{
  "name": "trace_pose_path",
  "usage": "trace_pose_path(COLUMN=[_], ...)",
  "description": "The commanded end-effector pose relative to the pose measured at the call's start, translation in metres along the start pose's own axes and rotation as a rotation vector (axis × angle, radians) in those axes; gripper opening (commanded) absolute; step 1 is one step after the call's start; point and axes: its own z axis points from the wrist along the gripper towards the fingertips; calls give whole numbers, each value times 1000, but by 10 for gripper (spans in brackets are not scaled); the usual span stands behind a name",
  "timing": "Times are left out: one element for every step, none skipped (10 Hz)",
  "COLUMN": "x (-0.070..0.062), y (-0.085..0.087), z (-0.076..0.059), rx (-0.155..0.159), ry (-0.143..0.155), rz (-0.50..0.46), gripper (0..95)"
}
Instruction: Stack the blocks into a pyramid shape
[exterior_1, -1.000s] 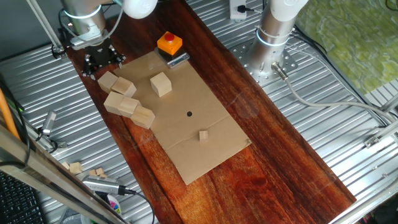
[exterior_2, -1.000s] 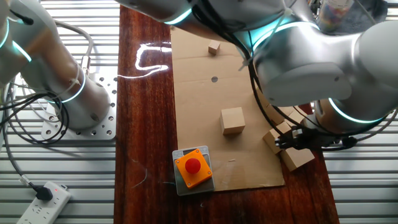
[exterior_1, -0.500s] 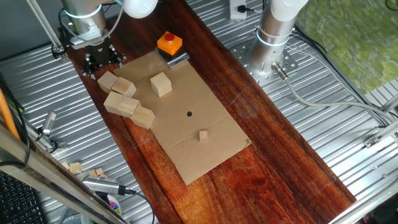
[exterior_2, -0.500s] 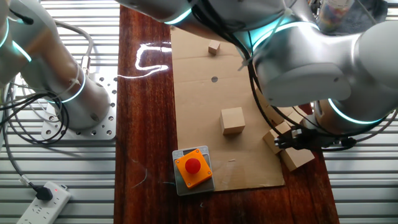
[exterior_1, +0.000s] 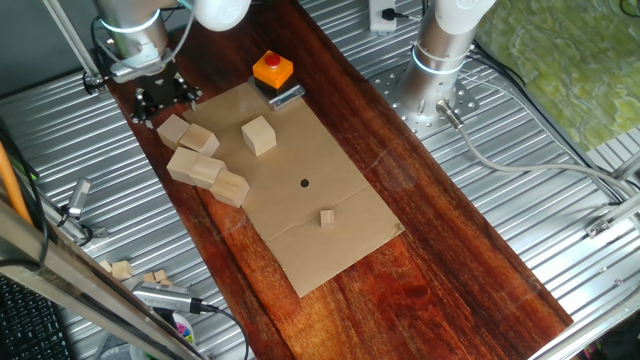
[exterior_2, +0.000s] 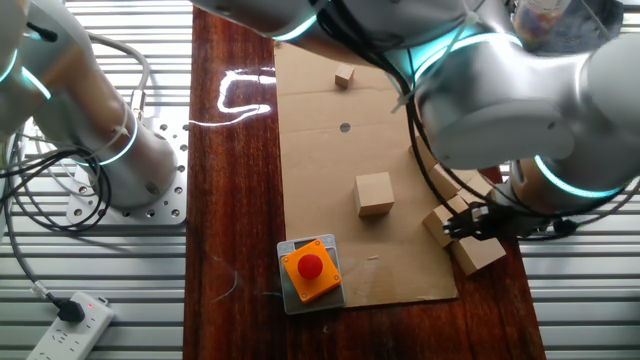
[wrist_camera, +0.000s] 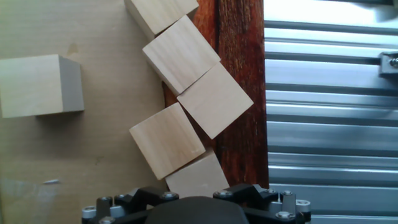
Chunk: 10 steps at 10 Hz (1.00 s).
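The tool (exterior_1: 165, 97) hovers at the worktop's (exterior_1: 420, 240) 10 o'clock corner; I cannot tell its opening. The blocks (exterior_1: 203, 165) cluster touching beneath, one (exterior_1: 258, 135) apart. Centre on the nearest block, squaring fingers to its faces.

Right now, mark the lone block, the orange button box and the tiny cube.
lone block (exterior_1: 259, 135), one fixed view, top face.
orange button box (exterior_2: 310, 270), the other fixed view, orange top by the red button.
tiny cube (exterior_1: 327, 217), one fixed view, its middle.
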Motion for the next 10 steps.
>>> trace_pose_path(x=[-1,-1,-1,-1,-1,-1,-1,-1,2,3], y=[-1,-1,-1,-1,-1,-1,-1,-1,-4,-5], z=[0,0,0,0,0,0,0,0,5,7], rx=[-3,-3,-1,0,5,9,16,21,25,26], ry=[-32,-30,-27,-34,-52,-71,-89,-89,-90,-92], rz=[5,3,-10,-30,-54,-77,-97,-102,-112,-113], gripper=[950,950,950,950,950,950,950,950,950,950])
